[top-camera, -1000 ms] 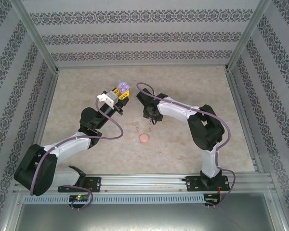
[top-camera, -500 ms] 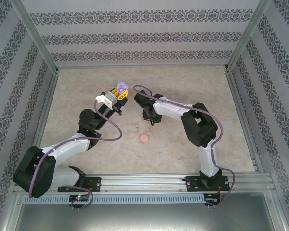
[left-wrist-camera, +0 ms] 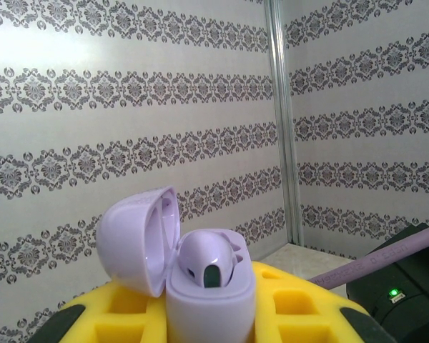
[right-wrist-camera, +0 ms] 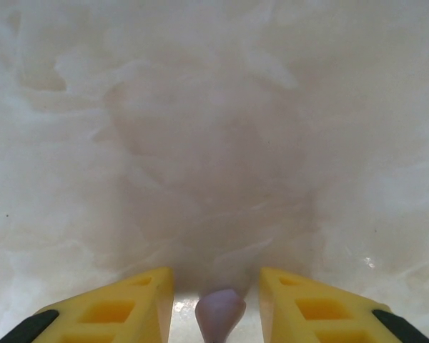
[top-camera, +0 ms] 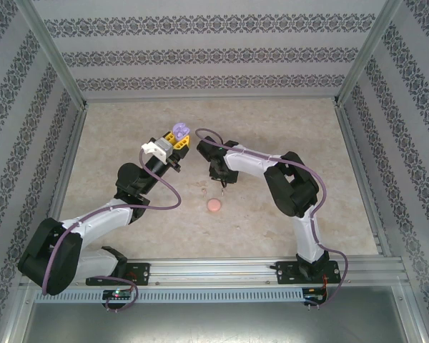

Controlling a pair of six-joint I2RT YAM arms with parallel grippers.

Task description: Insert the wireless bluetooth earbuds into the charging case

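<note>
Your left gripper (top-camera: 179, 136) clamps the open case (left-wrist-camera: 200, 275). Your right gripper (right-wrist-camera: 216, 286), below and right of the case, straddles a bud (right-wrist-camera: 219, 312), jaws part-open, not gripping. Close off-centre and the bud may skid away.

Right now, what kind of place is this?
Probably a robot test booth: grey-patterned wallpaper walls, silver metal frame posts, and a pale marble-look tabletop carrying two white-and-black robot arms.
</note>
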